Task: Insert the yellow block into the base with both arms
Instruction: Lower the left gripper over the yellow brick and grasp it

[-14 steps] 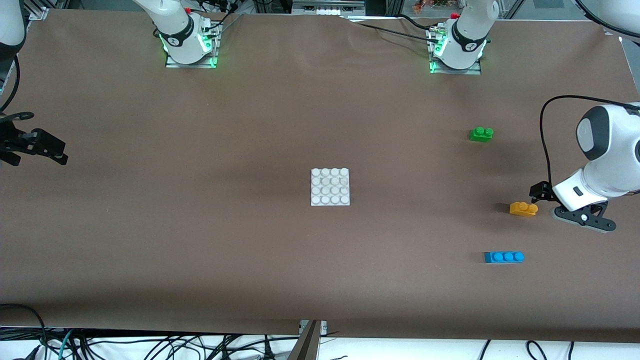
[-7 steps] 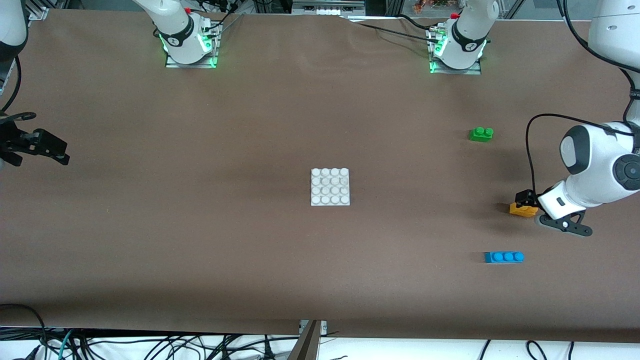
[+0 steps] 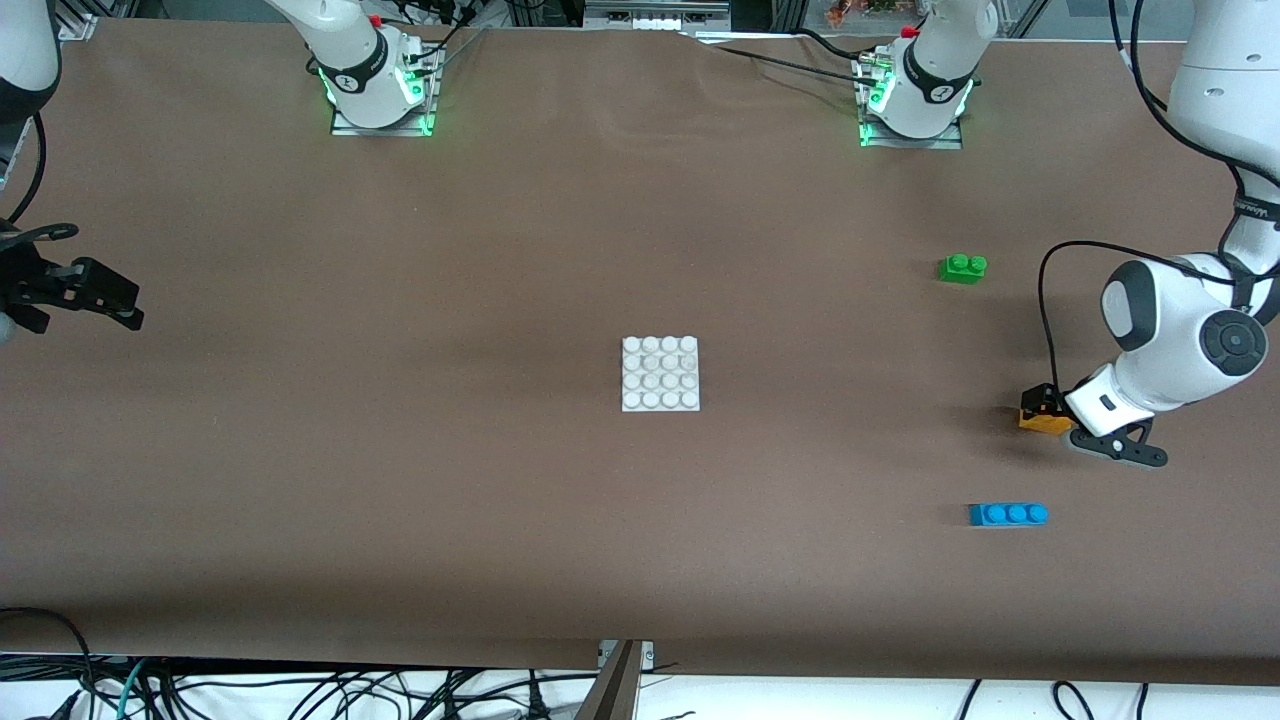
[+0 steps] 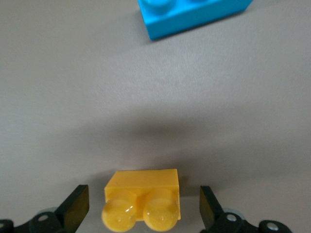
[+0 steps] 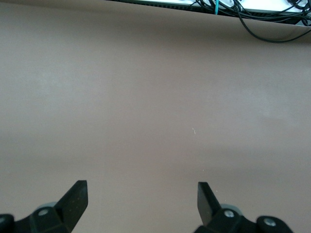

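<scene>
Left end effector (image 4: 141, 213): newly lowered, fingers spread, yellow block (image 4: 142, 200) between them on the surface, ungrasped; closing seems due. Right end effector (image 5: 141, 204): open, waiting. Base (image 3: 660, 373): well apart.

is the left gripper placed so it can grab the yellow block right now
Probably yes: the left gripper is open with the yellow block between its fingers, with gaps on both sides and nothing in the way.

Yellow block (image 3: 1035, 421) btwn left tool (image 4: 143, 209) fingers (untouched), toward left arm's end; base (image 3: 660, 373) mid-table.
</scene>
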### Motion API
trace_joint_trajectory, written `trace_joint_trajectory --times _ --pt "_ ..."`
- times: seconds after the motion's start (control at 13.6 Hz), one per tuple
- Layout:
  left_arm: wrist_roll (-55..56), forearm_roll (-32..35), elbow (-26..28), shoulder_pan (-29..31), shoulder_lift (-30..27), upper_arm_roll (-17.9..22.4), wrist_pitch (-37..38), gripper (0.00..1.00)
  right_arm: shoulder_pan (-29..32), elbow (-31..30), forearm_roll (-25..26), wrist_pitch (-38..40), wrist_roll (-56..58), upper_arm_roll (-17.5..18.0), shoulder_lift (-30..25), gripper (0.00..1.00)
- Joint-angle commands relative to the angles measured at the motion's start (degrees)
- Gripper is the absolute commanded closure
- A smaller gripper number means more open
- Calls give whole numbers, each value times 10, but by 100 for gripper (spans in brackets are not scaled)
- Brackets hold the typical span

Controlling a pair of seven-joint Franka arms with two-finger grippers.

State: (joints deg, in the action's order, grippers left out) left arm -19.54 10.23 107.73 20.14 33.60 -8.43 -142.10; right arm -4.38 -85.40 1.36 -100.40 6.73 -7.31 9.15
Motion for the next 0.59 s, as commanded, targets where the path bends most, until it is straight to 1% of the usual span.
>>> trace_joint_trajectory --times 0.0,0.15,0.29,0.37,0.44,0.52 --pt "-9 -13 9 7 -2 -5 -9 0 4 -6 0 0 1 5 -8 0" --pt "-9 -13 8 7 6 -5 -18 0 5 -6 0 0 2 5 -8 0" --pt "-9 -13 8 8 11 -5 -22 8 5 -6 0 0 2 5 -8 0" --pt "-9 -13 6 9 12 -5 -22 20 5 -6 0 0 2 5 -8 0" --pt "-11 -12 6 9 12 -5 -21 40 5 -6 0 0 1 5 -7 0" --pt "-11 -12 5 9 12 -4 -21 56 5 -6 0 0 2 5 -7 0"
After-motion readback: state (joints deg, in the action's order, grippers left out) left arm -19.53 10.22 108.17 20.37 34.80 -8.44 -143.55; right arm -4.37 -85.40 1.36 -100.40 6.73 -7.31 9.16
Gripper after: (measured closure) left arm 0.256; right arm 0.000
